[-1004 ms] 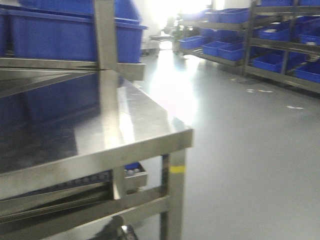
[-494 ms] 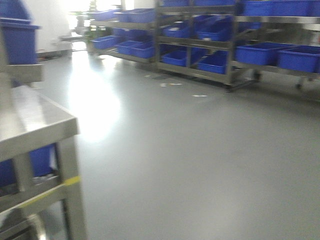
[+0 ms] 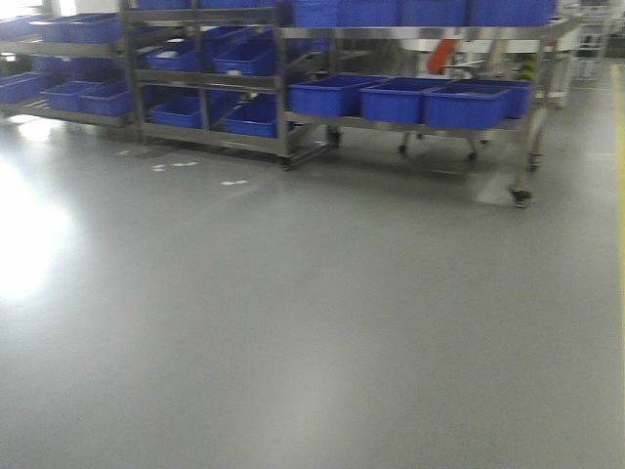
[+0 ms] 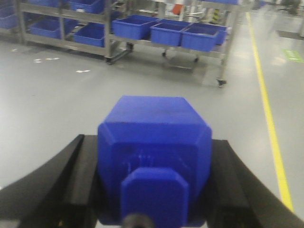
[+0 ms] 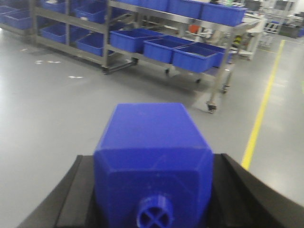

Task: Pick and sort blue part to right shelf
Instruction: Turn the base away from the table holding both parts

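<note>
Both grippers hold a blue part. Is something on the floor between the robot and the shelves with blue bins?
Nothing visible does. The floor up to the shelves lies open; only small white marks are on it. The left gripper clamps one blue part, the right gripper a second blue part.

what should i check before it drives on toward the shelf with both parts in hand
1. Left gripper shut on left blue part: ok.
2. Right gripper shut on right blue part: ok.
3. Floor ahead free of obstacles: ok, only small white marks.
4. Wheeled shelf in view: ok.
5. Room inside its blue bins: cannot tell, interiors hidden.
6. Part seated square in each gripper: cannot tell, image blurred.
</note>
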